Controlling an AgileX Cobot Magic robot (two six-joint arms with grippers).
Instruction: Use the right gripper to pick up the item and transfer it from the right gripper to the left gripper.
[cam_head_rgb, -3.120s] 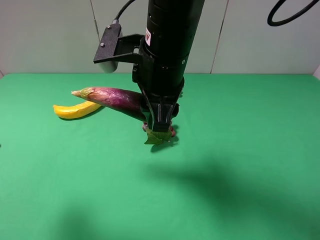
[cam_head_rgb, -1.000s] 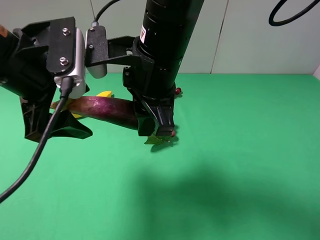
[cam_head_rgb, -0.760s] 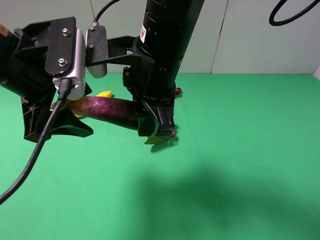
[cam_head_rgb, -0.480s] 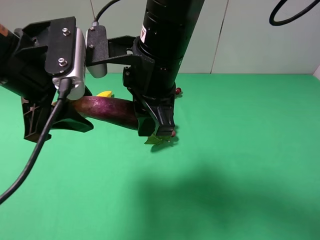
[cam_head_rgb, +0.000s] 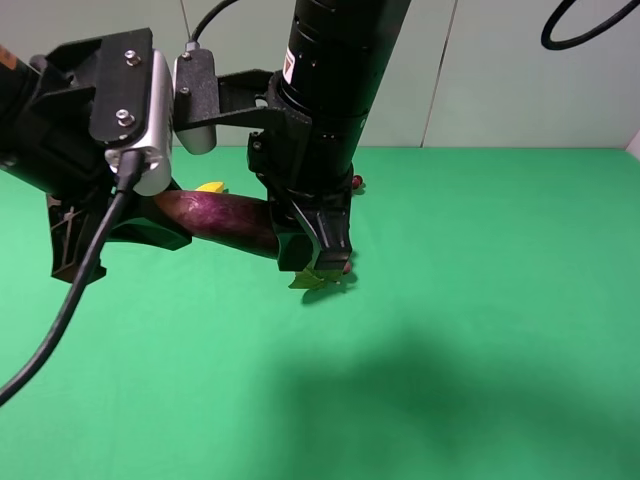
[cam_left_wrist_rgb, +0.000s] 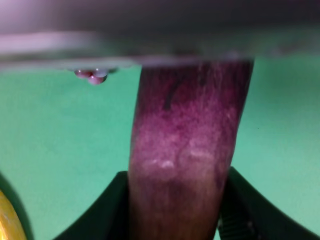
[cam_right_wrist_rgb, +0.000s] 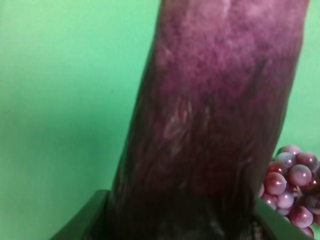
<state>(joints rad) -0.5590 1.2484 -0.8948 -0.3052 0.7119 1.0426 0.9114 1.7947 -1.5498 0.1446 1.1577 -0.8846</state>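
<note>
The eggplant (cam_head_rgb: 225, 218) hangs in the air above the green cloth (cam_head_rgb: 480, 330), lying roughly level, with both claws on it. Only its dark purple middle shows in the high view. One end runs in behind the right gripper (cam_head_rgb: 312, 248) and the stem end is hidden inside the left gripper (cam_head_rgb: 110, 237).

The right gripper points straight down from its thick black arm and is clamped on the eggplant's thicker end. In the right wrist view the eggplant (cam_right_wrist_rgb: 210, 115) fills most of the picture, with the two black fingers (cam_right_wrist_rgb: 82, 222) tight against it on either side.

The left gripper comes in from the left side of the high view. In the left wrist view its black fingers (cam_left_wrist_rgb: 102, 215) lie against both sides of the eggplant (cam_left_wrist_rgb: 187, 150), with no gap visible, so this claw is pinching it too. A silver plate (cam_head_rgb: 152, 150) with screws sits on top of the left gripper, and a black cable (cam_head_rgb: 70, 300) loops down from it.

Grapes (cam_head_rgb: 345, 265) lie on the cloth just beneath the right gripper, with a leaf (cam_head_rgb: 315, 278) beside them. They show close to the eggplant in the right wrist view (cam_right_wrist_rgb: 292, 190) and as a blurred cluster in the left wrist view (cam_left_wrist_rgb: 91, 76).

A small piece of the banana (cam_head_rgb: 210, 187) shows on the cloth behind the eggplant, between the two grippers. Its yellow edge also shows in a corner of the left wrist view (cam_left_wrist_rgb: 7, 220).
</note>
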